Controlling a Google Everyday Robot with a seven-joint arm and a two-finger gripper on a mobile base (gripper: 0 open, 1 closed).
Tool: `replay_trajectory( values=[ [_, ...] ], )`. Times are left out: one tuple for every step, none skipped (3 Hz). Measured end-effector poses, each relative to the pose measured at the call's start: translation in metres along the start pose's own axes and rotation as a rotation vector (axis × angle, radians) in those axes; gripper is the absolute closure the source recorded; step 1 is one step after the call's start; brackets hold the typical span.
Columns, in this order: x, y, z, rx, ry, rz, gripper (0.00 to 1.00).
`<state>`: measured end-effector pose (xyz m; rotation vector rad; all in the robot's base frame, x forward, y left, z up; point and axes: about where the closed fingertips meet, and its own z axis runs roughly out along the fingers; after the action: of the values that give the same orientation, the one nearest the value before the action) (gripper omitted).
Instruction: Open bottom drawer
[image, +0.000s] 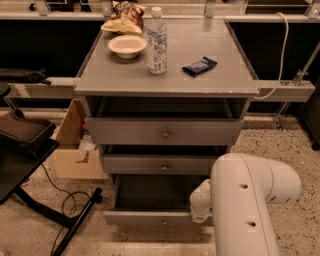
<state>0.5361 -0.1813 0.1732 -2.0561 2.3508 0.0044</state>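
Observation:
The bottom drawer (145, 218) of the grey cabinet is pulled out toward me. Its dark inside (152, 192) shows, and a small round knob (163, 220) sits on its flat front. My white arm (250, 200) fills the lower right of the camera view. My gripper (199, 209) is at the right end of the bottom drawer's front, mostly hidden behind the arm's wrist. The middle drawer (160, 164) and the top drawer (162, 131) stand above it, each with a dark gap over its front.
On the cabinet top (220, 75) stand a water bottle (156, 42), a white bowl (127, 46), a chip bag (122, 22) and a dark blue packet (199, 65). A cardboard box (75, 145) and a black stand with cable (45, 200) are at the left on the speckled floor.

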Motion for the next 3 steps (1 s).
replay_trajectory(
  values=[
    [-0.0004, -0.0024, 0.0000, 0.000, 0.000, 0.000, 1.00],
    [-0.0004, -0.0026, 0.0001, 0.000, 0.000, 0.000, 0.85],
    [-0.0004, -0.0026, 0.0001, 0.000, 0.000, 0.000, 0.62]
  ],
)
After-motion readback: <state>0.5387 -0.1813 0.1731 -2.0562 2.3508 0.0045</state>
